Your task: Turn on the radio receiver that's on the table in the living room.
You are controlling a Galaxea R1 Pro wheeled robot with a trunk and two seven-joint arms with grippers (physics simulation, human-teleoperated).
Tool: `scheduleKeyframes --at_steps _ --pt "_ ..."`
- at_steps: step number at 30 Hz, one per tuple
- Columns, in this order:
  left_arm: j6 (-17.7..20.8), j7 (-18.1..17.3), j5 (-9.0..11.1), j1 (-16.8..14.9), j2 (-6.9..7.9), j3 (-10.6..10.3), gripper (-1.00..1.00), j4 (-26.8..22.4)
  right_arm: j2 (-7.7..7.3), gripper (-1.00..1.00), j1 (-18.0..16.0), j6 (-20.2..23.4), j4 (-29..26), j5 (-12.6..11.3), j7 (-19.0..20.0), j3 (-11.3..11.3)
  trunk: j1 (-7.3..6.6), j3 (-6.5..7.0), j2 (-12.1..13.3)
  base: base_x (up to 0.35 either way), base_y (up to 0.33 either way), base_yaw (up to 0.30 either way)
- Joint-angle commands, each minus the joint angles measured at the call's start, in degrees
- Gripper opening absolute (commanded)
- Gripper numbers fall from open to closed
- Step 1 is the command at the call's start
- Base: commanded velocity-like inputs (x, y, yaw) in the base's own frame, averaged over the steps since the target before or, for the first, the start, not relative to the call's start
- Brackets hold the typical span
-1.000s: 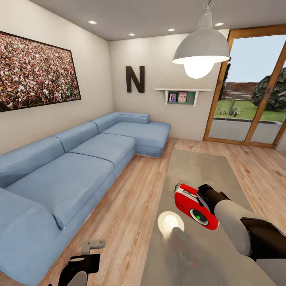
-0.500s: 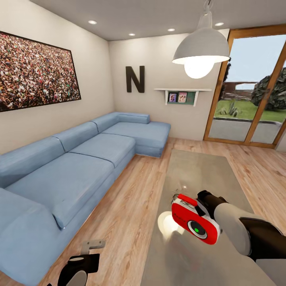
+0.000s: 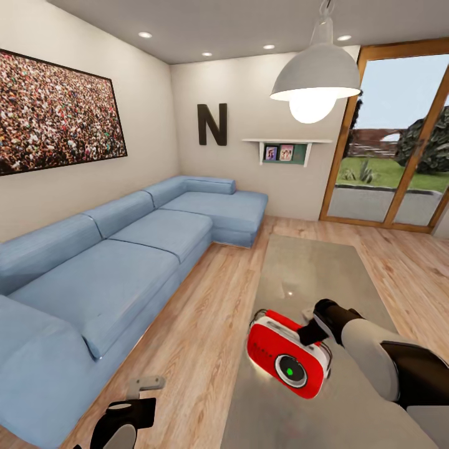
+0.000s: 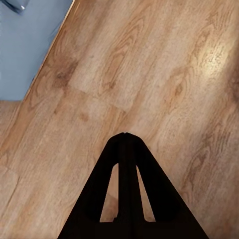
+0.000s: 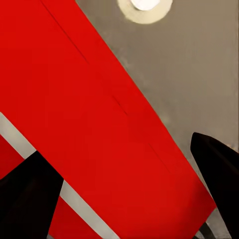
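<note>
The radio receiver (image 3: 287,362) is seen as a small red box with rounded corners, white trim along its side, a red handle on top and a round dark dial on the front with a green dot at its centre. It is held tilted in the air by the right hand, above the near part of the glossy grey-beige surface (image 3: 312,262), close to the edge facing the sofa (image 3: 125,255). The right hand (image 3: 310,332) is placed against the radio's upper right corner; in the right wrist view its two dark fingers (image 5: 219,174) are spread wide, one on each side of the red casing (image 5: 89,114), and the radio is gripped. The left hand (image 4: 125,144) is held low over the wood plank floor (image 3: 199,324), its fingers pressed together to a point with nothing between them. Around the surface, the long blue L-shaped sofa is set along the left wall beneath a crowd picture (image 3: 56,112). A black letter N (image 3: 212,124) and a small shelf (image 3: 287,147) are fixed to the far wall. A white pendant lamp (image 3: 315,78) is hung above, and its glow is reflected in the surface (image 5: 145,7).
</note>
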Motion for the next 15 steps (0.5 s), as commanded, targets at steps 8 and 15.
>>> scheduleKeyframes --at_steps 8,15 --pt "0.1 0.0 0.0 0.0 -0.05 0.0 -1.0 0.0 -0.61 -1.0 0.0 3.4 -0.3 4.7 4.7 0.9 0.0 0.0 0.0 0.0 0.0 0.0" --pt "0.1 0.0 0.0 0.0 -0.05 -0.1 -1.0 0.0 -1.05 -1.0 0.0 3.6 -0.3 4.8 4.9 0.9 0.0 0.0 0.0 0.0 0.0 0.0"
